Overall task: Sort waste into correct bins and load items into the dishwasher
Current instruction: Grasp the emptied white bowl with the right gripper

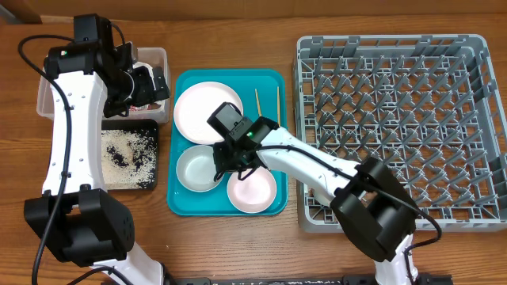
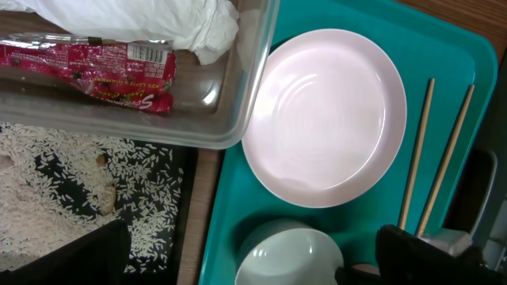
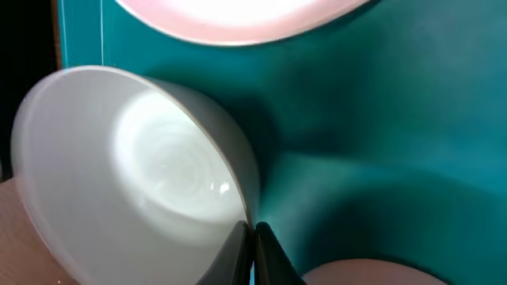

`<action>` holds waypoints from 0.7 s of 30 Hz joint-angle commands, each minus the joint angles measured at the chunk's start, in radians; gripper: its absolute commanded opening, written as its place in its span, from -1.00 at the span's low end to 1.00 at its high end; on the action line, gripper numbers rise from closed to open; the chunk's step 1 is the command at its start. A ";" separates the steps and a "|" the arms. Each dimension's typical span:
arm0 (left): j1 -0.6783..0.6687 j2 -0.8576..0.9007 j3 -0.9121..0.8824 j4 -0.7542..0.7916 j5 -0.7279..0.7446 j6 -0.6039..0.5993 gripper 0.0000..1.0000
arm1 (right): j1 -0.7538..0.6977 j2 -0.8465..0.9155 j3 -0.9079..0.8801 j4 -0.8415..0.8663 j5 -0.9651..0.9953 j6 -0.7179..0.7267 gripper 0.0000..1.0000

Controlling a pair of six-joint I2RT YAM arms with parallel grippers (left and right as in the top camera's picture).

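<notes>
White lettering on the red wrapper (image 2: 95,67) is too blurred to read. It lies with the napkin (image 2: 158,20) in the clear tub (image 2: 238,119) left of the teal tray (image 2: 230,222). On that tray the right gripper (image 3: 253,237) pinches the rim of a bowl (image 3: 158,174). The left gripper (image 1: 152,83) hangs over the tub, and I cannot tell how its jaws stand.

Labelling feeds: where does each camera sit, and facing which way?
Overhead: above the table, facing down; teal tray, dish rack, both arms.
Left wrist: above the clear tub, facing down at the plate; one finger shows.
Right wrist: low over the tray, facing a bowl; its hand pinches the rim.
Shared: all see the plate.
</notes>
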 commanded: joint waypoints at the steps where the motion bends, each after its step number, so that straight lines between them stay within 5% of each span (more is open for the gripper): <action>1: -0.001 0.000 0.027 0.000 0.009 -0.003 1.00 | -0.010 -0.108 0.027 -0.039 0.123 0.032 -0.92; 12: -0.001 0.000 0.027 0.000 0.009 -0.003 1.00 | -0.033 -0.162 0.027 -0.166 0.346 0.062 -0.92; 21: -0.001 0.000 0.027 0.000 0.009 -0.003 1.00 | -0.065 -0.257 0.030 -0.229 0.853 0.089 -0.93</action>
